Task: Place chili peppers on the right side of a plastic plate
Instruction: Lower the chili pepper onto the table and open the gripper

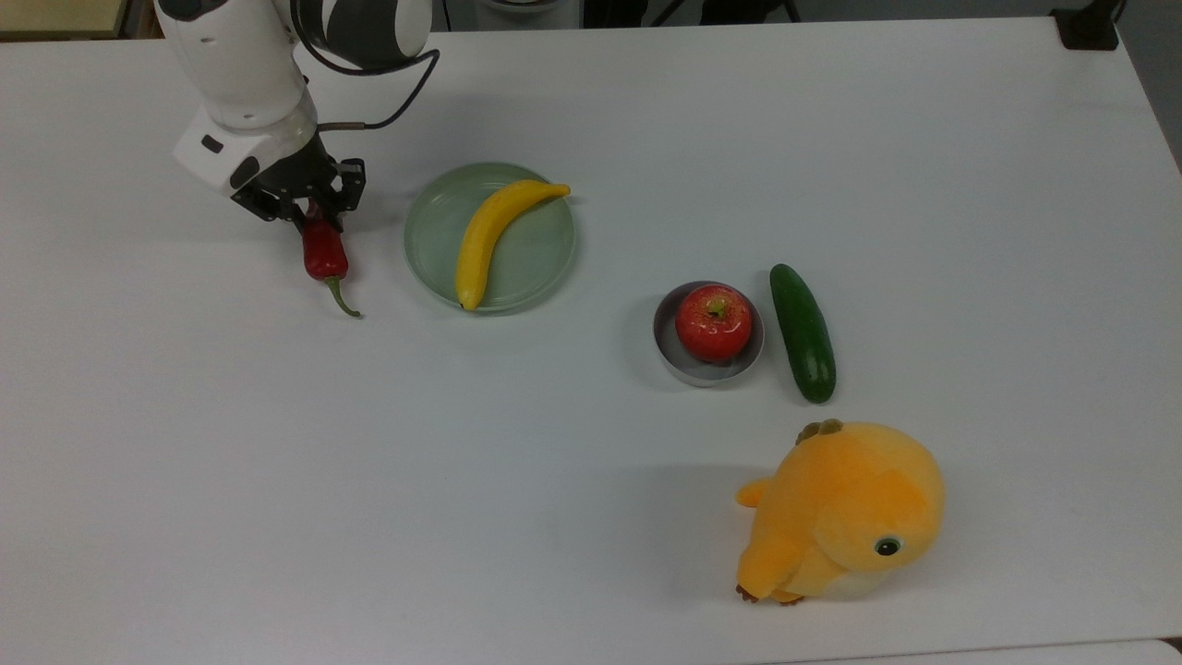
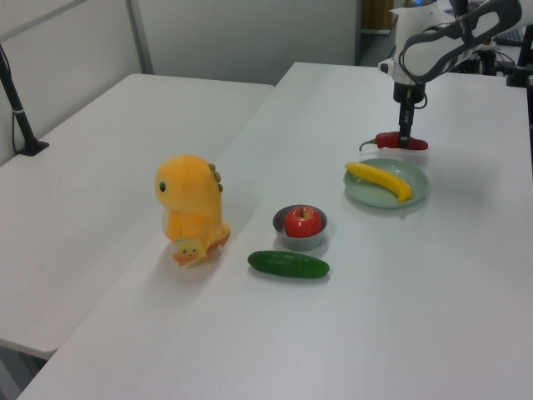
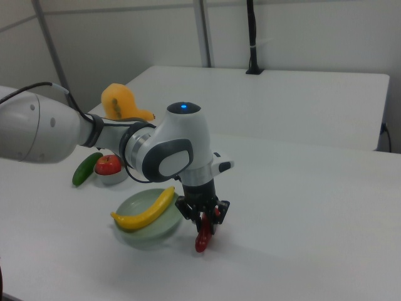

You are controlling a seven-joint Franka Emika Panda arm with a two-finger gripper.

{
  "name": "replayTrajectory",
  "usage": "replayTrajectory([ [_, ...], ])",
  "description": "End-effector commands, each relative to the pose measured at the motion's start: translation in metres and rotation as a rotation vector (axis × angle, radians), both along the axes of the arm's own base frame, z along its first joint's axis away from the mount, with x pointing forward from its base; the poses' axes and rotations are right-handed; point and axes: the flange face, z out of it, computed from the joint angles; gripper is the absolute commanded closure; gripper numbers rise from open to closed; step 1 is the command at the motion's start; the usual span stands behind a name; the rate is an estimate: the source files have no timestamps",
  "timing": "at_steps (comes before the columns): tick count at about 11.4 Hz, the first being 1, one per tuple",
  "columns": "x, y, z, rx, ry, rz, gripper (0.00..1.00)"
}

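Spanning a partitioned room — perhaps an office — white table [image 1: 646,139].

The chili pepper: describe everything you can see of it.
The chili pepper is dark red and glossy, with a thin, curved green stem at one end. The tool is shut around the middle of its body. It sits beside the pale green plate, on the top view's left, apart from the rim; in the right view it is on the plate's right. In the left view it lies roughly level, low over the white table. Whether it touches the table cannot be told.
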Motion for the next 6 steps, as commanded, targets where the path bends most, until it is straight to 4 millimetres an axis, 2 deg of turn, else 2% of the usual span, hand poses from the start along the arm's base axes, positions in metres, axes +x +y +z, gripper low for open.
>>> replayTrajectory([
  [1,-0.003,0.005,-0.004,0.04,-0.022,-0.011,0.61],
  [2,-0.003,0.003,-0.002,0.059,-0.031,-0.034,0.14],
  [3,-0.002,0.002,0.0,0.06,-0.035,-0.037,0.0],
  [5,-0.002,0.003,0.008,0.065,-0.041,-0.039,0.0],
  [6,-0.001,0.004,0.019,0.066,-0.061,-0.044,0.0],
])
